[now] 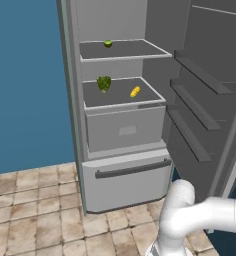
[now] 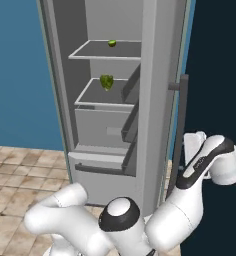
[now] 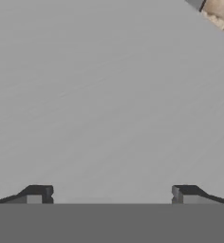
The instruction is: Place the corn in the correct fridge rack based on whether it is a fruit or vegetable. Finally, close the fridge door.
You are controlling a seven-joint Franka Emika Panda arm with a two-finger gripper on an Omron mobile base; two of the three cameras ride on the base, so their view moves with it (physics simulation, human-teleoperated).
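Note:
The yellow corn (image 1: 135,91) lies on the fridge rack (image 1: 151,91), the lower shelf that tops the grey drawer box, to the right of a lumpy green vegetable (image 1: 104,83). The fridge door (image 1: 210,55) stands swung wide open to the right, its inner ledges facing the shelves. In the right base view my arm reaches round to the door's outer face (image 2: 157,100), beside the long dark handle (image 2: 182,125). My gripper (image 3: 109,197) is open, its fingertips (image 3: 38,194) wide apart, nothing between them, close against a flat grey surface.
A small round green fruit (image 1: 108,43) sits on the upper shelf (image 1: 155,49). Below the rack's drawer box (image 1: 125,130) is a low drawer with a horizontal handle (image 1: 132,169). Tiled floor (image 1: 35,210) spreads in front; a blue wall (image 1: 25,80) stands left.

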